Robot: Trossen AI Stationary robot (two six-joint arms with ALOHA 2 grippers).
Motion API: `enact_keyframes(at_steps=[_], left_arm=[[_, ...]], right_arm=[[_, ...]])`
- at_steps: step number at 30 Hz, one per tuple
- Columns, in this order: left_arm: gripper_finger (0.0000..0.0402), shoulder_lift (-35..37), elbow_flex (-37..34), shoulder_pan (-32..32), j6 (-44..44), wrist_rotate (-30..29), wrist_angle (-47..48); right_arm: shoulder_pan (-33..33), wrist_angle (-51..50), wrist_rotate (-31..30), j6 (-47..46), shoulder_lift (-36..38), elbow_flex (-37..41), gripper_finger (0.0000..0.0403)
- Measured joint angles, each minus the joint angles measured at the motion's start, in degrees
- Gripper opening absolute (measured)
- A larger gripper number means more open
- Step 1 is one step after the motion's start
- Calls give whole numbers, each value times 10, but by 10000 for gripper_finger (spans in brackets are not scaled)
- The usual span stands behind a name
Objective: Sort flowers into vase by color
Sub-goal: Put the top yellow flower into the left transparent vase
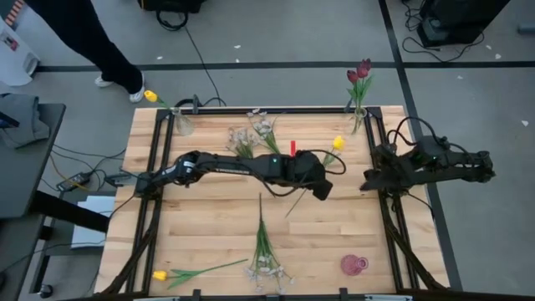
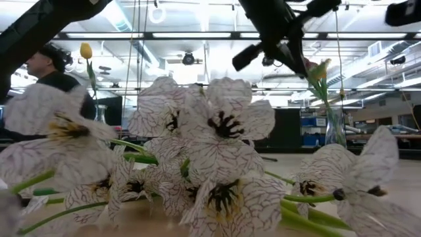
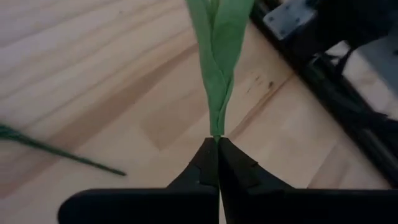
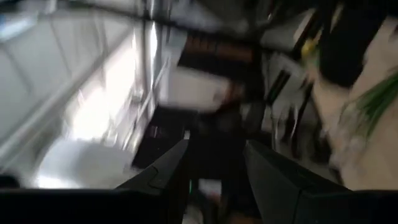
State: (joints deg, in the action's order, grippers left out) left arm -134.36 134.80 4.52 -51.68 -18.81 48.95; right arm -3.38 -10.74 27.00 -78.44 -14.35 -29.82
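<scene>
Sorting is partly done, judging by the high view. One yellow tulip [image 1: 150, 95] already stands in the clear vase [image 1: 182, 125] at the far left corner of the bench [image 1: 209, 226], and two dark red tulips [image 1: 360, 72] stand in the vase at the far right corner [image 1: 359, 113].

The left hand [image 1: 320, 191] reaches across to the middle of the bench. In its wrist view its fingers are pinched shut on the green stem [image 3: 216, 93] of a second yellow tulip [image 1: 338, 143], whose head lies toward the far right; the stem is well clear of the wood.

The right hand [image 1: 368, 181] waits at the right edge of the bench, its fingers [image 4: 168, 168] standing apart with nothing between them.

Work left:
- the held tulip, which by colour should probably go to the far left vase
- a third yellow tulip [image 1: 159, 275] lying at the near left
- a whitish blossom spray [image 1: 251, 134] at the far middle
- another whitish spray [image 1: 266, 266] at the near edge
- a pink vase [image 1: 354, 265] standing upright at the near right; it appears to hold nothing
</scene>
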Motion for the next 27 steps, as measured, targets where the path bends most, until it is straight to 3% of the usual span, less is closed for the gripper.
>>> enact_keyframes(at_steps=[4,10,13,17,21,27], left_arm=[[1,27,1,1,4,0,-35],[0,75,3,12,53,-7,-104],[0,96,3,25,85,-18,-103],[1,111,2,48,138,-40,-147],[1,112,2,64,154,-78,-258],[1,107,3,55,152,-165,-330]], right_arm=[[0,-26,16,98,17,-2,165],[0,-153,-100,282,44,-48,165],[0,-271,-196,359,53,-101,165],[2,-363,-394,399,63,-168,165],[2,-349,-523,383,61,-194,165],[2,-251,-531,383,46,-168,165]])
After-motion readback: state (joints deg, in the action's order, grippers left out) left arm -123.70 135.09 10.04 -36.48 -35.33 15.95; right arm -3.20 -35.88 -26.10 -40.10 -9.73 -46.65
